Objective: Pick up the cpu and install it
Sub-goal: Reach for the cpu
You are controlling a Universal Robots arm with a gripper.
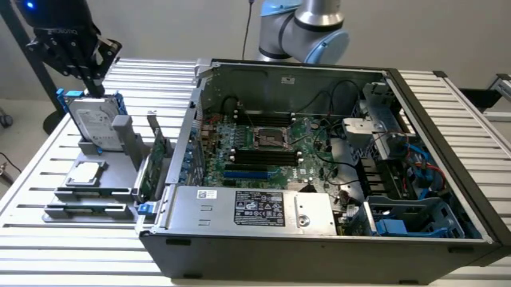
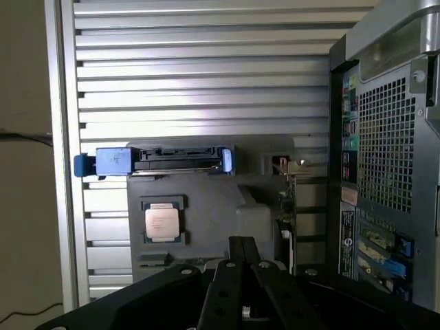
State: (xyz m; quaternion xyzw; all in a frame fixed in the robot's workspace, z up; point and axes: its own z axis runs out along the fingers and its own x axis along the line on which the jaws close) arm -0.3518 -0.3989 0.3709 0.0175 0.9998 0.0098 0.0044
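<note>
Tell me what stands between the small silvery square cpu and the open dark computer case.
A long green circuit card on edge separates cpu and case in the exterior view.

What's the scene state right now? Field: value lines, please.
end effector: shut, holding nothing, over the hard drive
cpu: lying flat in the grey holder, apart from the end effector
circuit card: standing on edge between holder and case
case: side open, motherboard exposed
socket: no silvery chip seen in it
progress: cpu not yet picked up
</note>
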